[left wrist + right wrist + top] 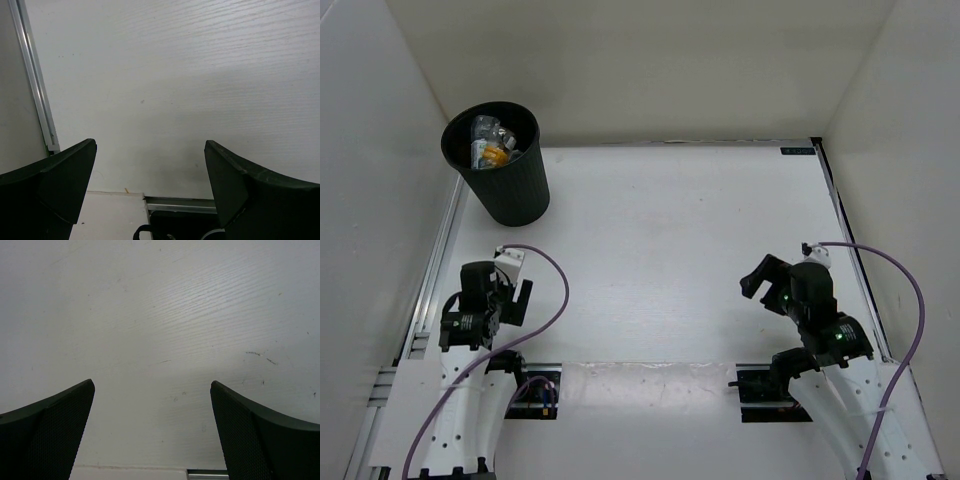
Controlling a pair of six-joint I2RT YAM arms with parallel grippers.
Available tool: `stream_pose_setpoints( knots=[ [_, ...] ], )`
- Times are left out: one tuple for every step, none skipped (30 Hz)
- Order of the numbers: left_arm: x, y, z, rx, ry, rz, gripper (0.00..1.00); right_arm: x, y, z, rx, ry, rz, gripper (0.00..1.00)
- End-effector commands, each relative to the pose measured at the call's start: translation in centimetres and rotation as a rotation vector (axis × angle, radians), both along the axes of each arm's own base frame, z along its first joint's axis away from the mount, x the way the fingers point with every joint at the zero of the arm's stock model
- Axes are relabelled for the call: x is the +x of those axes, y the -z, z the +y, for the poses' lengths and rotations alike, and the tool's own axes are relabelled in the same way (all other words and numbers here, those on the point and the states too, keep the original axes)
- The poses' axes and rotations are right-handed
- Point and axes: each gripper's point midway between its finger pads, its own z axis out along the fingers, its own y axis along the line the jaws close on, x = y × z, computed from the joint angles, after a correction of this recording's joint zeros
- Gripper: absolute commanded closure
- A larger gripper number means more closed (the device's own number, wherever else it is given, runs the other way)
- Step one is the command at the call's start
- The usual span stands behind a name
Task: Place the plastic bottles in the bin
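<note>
The table (670,250) shows a matt white, fine wood-grain finish; the bin (515,195) is ribbed black plastic; the jaws are matt black.

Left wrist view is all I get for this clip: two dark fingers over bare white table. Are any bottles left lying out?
Observer: None. In the top view the table holds no loose bottle; the plastic bottles lie inside the bin.
Operator: Where is that bin?
Observer: It stands upright in the far left corner, well beyond the left gripper, which is open and holds nothing.
Operator: And the other arm?
Observer: The right gripper is open too, with nothing between its fingers, over bare table on the right side.
</note>
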Motion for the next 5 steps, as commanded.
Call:
stream_pose_setpoints(
  knots=[
    [0.19, -0.04, 0.18, 0.002, -0.012, -0.017, 0.00, 0.50, -0.99, 0.08, 0.013, 0.010, -0.030, 0.00],
    [0.19, -0.04, 0.18, 0.002, -0.012, -0.017, 0.00, 0.50, -0.99, 0.08, 0.013, 0.010, -0.030, 0.00],
    [0.19, -0.04, 0.18, 0.002, -0.012, -0.017, 0.00, 0.57, -1.16, 0.34, 0.014, -0.010, -0.039, 0.00],
    [0.19, -0.04, 0.18, 0.002, -0.012, -0.017, 0.00, 0.57, -1.17, 0.35, 0.014, -0.011, -0.039, 0.00],
    [0.19, -0.04, 0.18, 0.002, -0.012, -0.017, 0.00, 0.52, -1.17, 0.50, 0.019, -0.018, -0.038, 0.00]
  ],
)
